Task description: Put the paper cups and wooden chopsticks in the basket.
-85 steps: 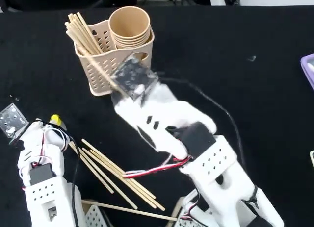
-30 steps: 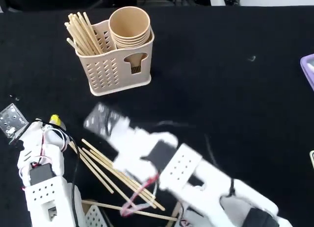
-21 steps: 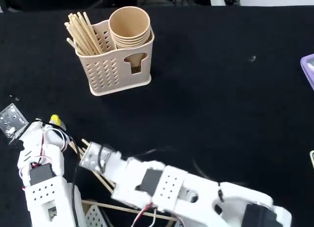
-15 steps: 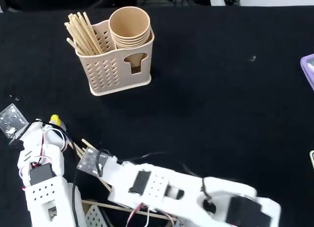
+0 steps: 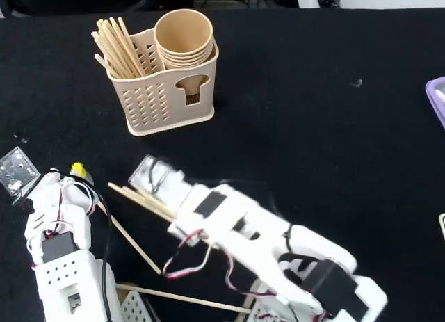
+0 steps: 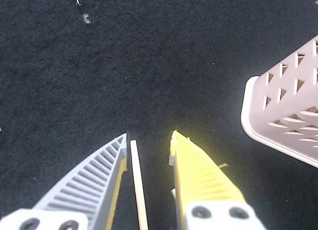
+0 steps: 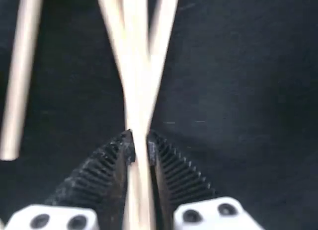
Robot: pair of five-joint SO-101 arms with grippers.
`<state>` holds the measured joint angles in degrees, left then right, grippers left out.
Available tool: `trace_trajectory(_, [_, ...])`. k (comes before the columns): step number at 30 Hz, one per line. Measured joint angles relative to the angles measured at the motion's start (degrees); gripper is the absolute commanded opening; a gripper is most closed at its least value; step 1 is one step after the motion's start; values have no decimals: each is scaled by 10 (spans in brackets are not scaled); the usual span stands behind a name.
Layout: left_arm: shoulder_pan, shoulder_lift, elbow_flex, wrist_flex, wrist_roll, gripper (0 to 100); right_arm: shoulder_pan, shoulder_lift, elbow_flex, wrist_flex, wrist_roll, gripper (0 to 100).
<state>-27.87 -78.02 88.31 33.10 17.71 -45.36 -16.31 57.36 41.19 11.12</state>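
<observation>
A black tabletop (image 5: 334, 148) carries everything. Nearest the arm bases, one loose chopstick (image 5: 182, 299) lies flat. A second chopstick (image 5: 133, 243) runs aslant just beyond it, up towards the left arm (image 5: 59, 231). The left hand (image 6: 148, 139) sits low over the tabletop with its grey and yellow fingers parted, holding nothing. A chopstick end (image 6: 136, 185) lies between them; whether it touches either finger I cannot tell. That arm has not moved since the earlier frames.

Farther in, the right hand (image 5: 150, 186) is clamped narrow on a bundle of chopsticks (image 5: 129, 192). Its wrist view shows the bundle crossing between the black fingers (image 7: 171, 160), with another stick (image 7: 20, 76) lying apart beside it. Half a second ago this hand was down among the pile near the front edge. Now it is low over the tabletop with the bundle, and fewer sticks lie there.

At the far side the basket (image 5: 167, 99) stands as before, a stack of paper cups (image 5: 184, 33) in one compartment and stored chopsticks (image 5: 115, 47) leaning in the other
</observation>
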Motion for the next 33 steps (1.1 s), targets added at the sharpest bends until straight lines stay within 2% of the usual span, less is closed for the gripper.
trace_trajectory(5, [0, 0, 0, 0, 0, 149, 54, -57, 1, 7, 32, 11])
trace_trajectory(13, [0, 0, 0, 0, 0, 149, 55, -152, 1, 29, 34, 11])
trace_trajectory(19, [0, 0, 0, 0, 0, 150, 55, -230, -80, 30, 34, 11])
trace_trajectory(25, [0, 0, 0, 0, 0, 150, 55, -238, -133, 30, 34, 11])
trace_trajectory(29, [0, 0, 0, 0, 0, 150, 54, -238, -117, 30, 34, 11])
trace_trajectory(33, [0, 0, 0, 0, 0, 150, 27, -238, -25, 27, 34, 11])
